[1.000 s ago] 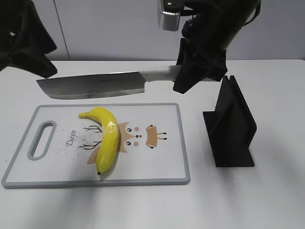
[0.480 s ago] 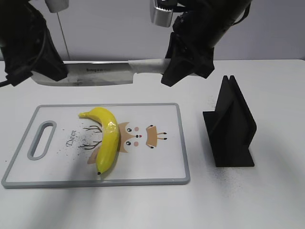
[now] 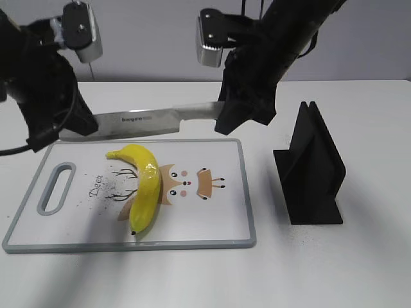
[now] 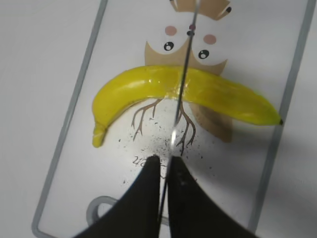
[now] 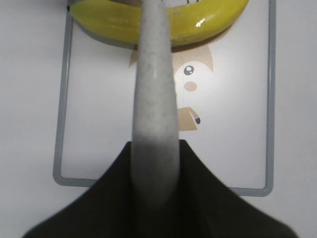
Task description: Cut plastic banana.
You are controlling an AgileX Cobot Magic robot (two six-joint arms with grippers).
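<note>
The plastic banana (image 3: pixel 145 184) lies on the white cutting board (image 3: pixel 218 218), curved, with a shiny band at its middle. A big knife (image 3: pixel 154 122) hangs level above the board's far edge. My right gripper (image 3: pixel 232 115) is shut on the knife's grey handle (image 5: pixel 153 99). My left gripper (image 3: pixel 78 126) is shut on the blade's far end. In the left wrist view the blade (image 4: pixel 181 94) runs edge-on across the banana's (image 4: pixel 143 88) middle, held between the left gripper's (image 4: pixel 166 161) closed jaws. The right wrist view shows the banana (image 5: pixel 208 22) under the handle in the right gripper (image 5: pixel 154 145).
A black knife stand (image 3: pixel 314 170) stands on the white table to the right of the board. The board has a handle slot (image 3: pixel 56 187) at its left end and a deer print in the middle.
My left gripper has come in from the upper left and closed on the blade's far end. The knife has shifted left and now hangs lower, nearer the board.
</note>
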